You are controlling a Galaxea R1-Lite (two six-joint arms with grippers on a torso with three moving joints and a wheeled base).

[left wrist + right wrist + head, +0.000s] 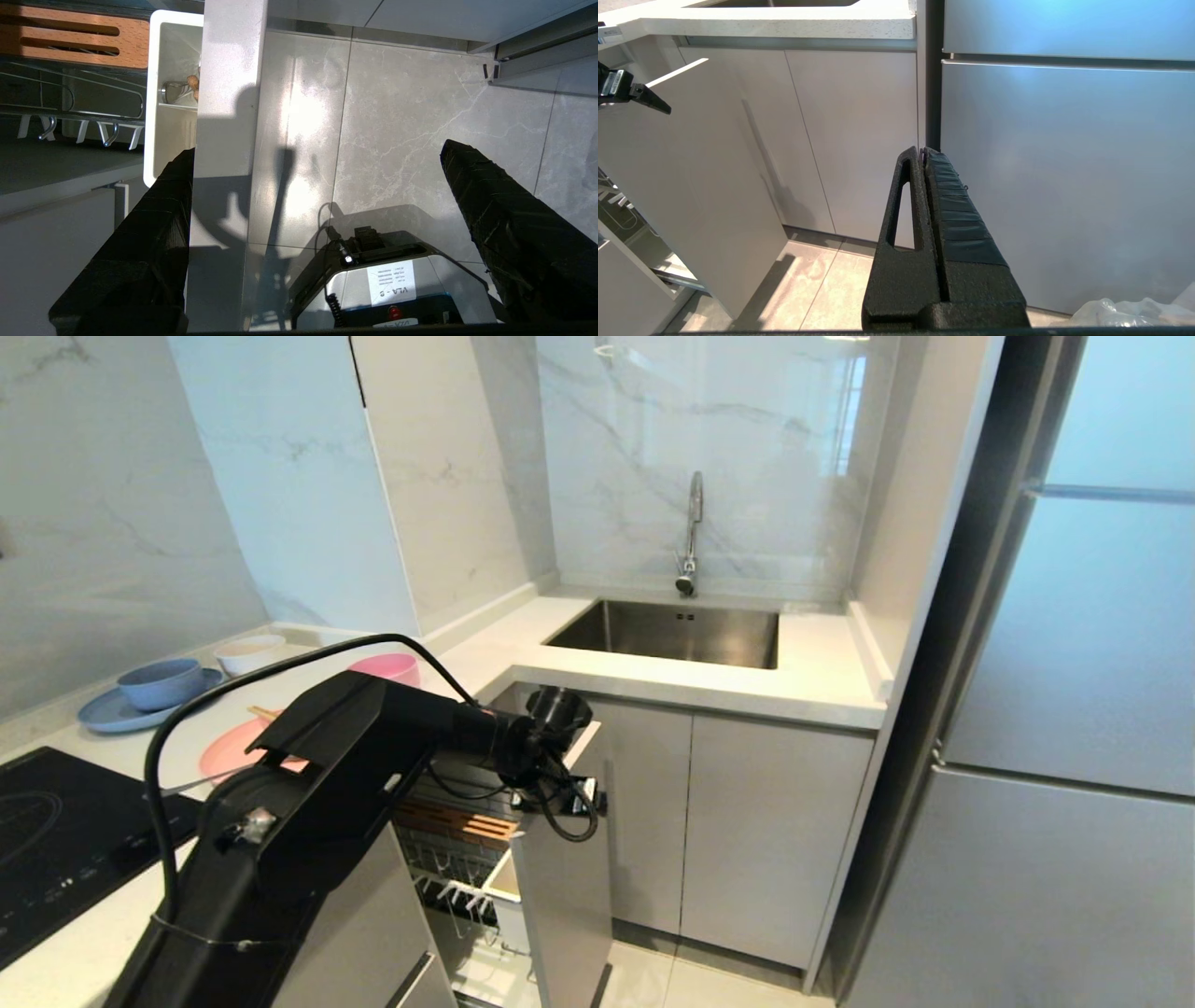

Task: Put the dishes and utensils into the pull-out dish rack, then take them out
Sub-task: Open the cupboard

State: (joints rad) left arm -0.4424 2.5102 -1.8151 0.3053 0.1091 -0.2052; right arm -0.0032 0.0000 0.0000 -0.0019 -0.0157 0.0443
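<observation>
kitchen floor (pixel 397 116), utensil cup (pixel 170 42) holding spoon (pixel 173 88) (perhaps chopsticks)

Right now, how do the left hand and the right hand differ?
The left hand is open with its fingers spread wide; the right hand is shut, fingers pressed together. The left hand sits above the front panel of the pull-out dish rack and points down at the floor; the right hand points at the cabinet doors beside the fridge, away from the rack. Both are black, and neither holds anything.
</observation>
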